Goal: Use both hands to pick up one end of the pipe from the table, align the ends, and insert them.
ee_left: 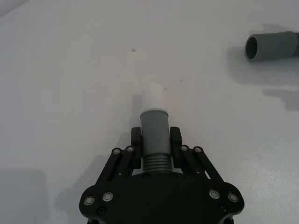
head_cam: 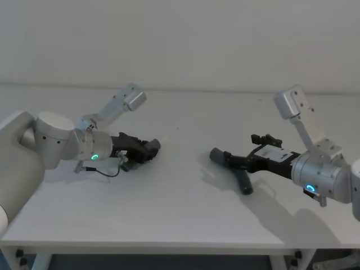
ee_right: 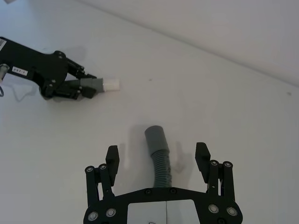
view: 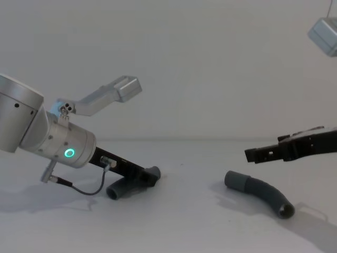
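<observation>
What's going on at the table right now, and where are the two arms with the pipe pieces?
The left gripper is shut on the short dark grey curved tube piece, down at the plain white table, with its pale tip sticking out past the fingers. The right gripper is open and hovers above the longer, thicker dark grey ribbed tube, which lies on the table ungripped. The two ends are well apart, and nothing is aligned or inserted yet.

Setting: resembled robotics lab test bench. Plain matte white-grey table (head_cam: 180,219) stood against bare pale wall (head_cam: 180,39). White frame (head_cam: 40,260) with black corner brackets showed beneath table's front edge. Silver cylindrical left arm (head_cam: 62,143) and right arm (head_cam: 326,177) reached over tabletop.
</observation>
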